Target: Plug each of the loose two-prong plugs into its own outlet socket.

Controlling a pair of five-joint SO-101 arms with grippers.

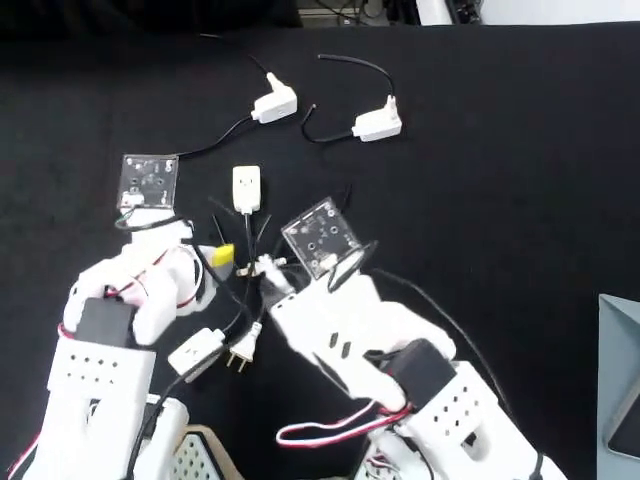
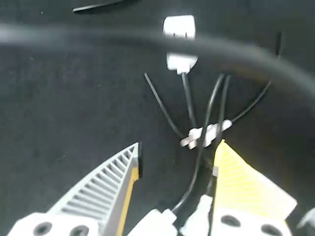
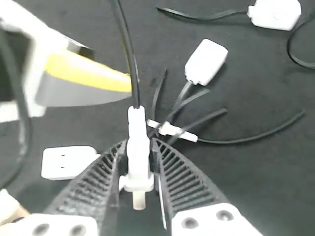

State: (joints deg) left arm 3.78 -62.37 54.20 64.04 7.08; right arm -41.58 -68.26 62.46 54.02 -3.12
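My right gripper (image 3: 139,147) is shut on a slim white plug (image 3: 138,164) whose black cable (image 3: 124,44) runs away from it; in the high view a clear square board sits on this arm's wrist. My left gripper (image 2: 179,147) stands open, with a grey finger (image 2: 110,179) and a yellow finger (image 2: 246,184) either side of a black cable. A white socket head (image 2: 179,42) lies beyond it. A second clear board sits on my left arm's wrist. Two white plugs (image 1: 273,103) (image 1: 378,123) rest at the back.
A two-prong plug (image 1: 240,356) and a white block (image 1: 196,350) lie between the arms. Several black cables cross at a slim white plug (image 2: 204,133). A grey object (image 1: 620,390) sits at the right table edge.
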